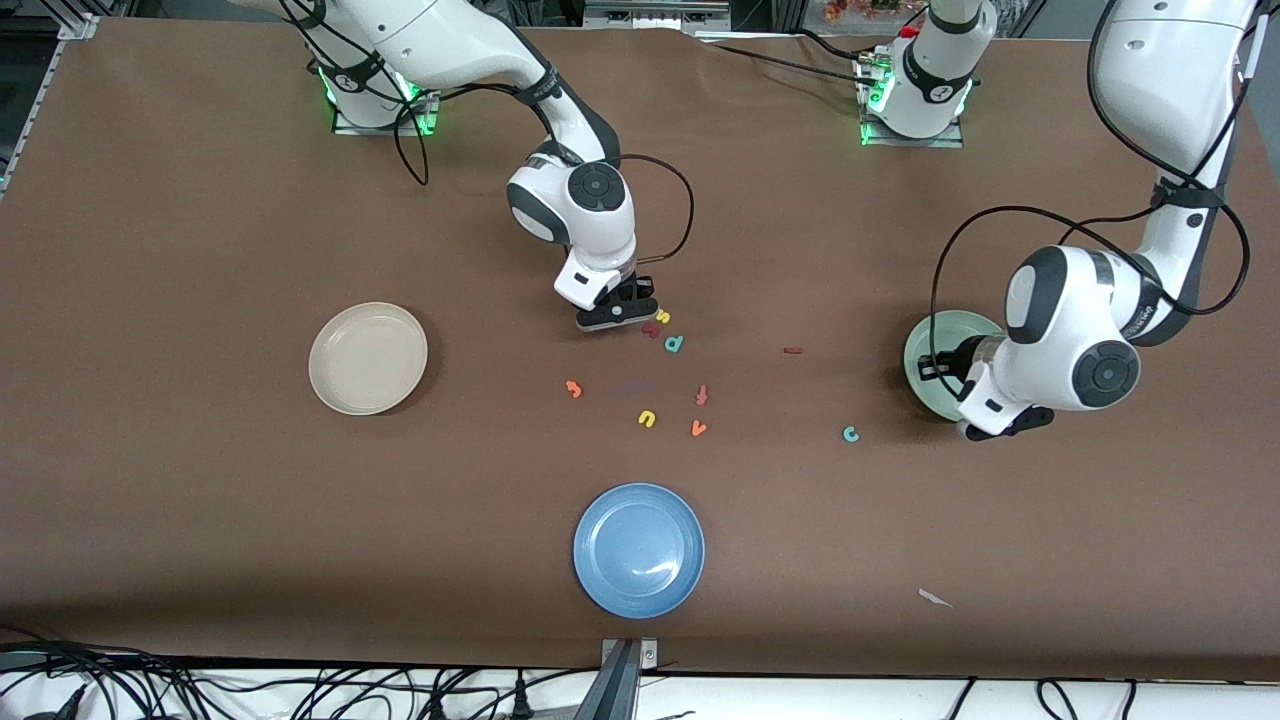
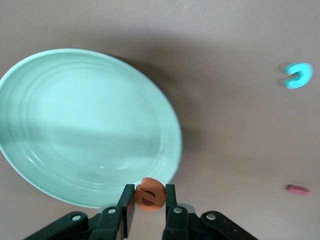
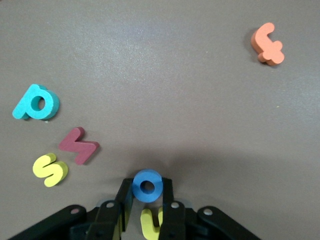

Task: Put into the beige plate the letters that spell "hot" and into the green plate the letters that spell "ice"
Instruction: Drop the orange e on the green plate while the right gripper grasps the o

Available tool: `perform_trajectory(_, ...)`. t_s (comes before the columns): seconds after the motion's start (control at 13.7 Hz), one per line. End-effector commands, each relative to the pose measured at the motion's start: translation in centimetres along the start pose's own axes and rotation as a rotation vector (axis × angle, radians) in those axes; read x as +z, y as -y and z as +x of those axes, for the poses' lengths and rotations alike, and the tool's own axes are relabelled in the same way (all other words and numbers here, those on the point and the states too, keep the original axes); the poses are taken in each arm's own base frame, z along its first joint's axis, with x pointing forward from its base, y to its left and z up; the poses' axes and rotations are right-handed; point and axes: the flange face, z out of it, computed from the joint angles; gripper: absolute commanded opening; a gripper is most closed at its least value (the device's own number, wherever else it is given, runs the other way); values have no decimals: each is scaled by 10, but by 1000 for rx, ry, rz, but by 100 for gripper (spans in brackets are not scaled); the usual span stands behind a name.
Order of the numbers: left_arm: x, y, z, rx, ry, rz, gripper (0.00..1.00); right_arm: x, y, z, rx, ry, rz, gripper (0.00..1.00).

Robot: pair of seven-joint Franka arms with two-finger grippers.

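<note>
Orange "e" (image 2: pixel 149 194) pinched in left gripper (image 2: pixel 150 212) over green plate (image 2: pixel 60 125) rim, plate bare. Blue "o" (image 3: pixel 147 185) clamped by right gripper (image 3: pixel 147 210) low at surface (image 1: pixel 200 200) centre. Beige plate (image 1: pixel 367 358) bare, nine o'clock from letters.

The beige plate (image 1: pixel 367 358) sat mid-left of the frame, the green plate (image 1: pixel 935 352) mid-right, loose letters (image 1: pixel 674 343) scattered between them.

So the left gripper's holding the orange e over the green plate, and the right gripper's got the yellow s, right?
Not quite. The left gripper does hold the orange e at the green plate's edge, but the right wrist view shows the right gripper around the blue o, not the yellow s.
</note>
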Motion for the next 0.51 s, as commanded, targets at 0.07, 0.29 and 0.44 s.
perform_trajectory(0.07,30,29,8,65,-5,-48,5,-23,4,6,3,-28,19,7)
perform_trajectory(0.29,44,31,11,60,-29,-54,23,-52,-17,20,50,-15,9,7)
perform_trajectory(0.44,38,30,9,51,-35,-55,69,-74,-42,32,44,-4,3,7)
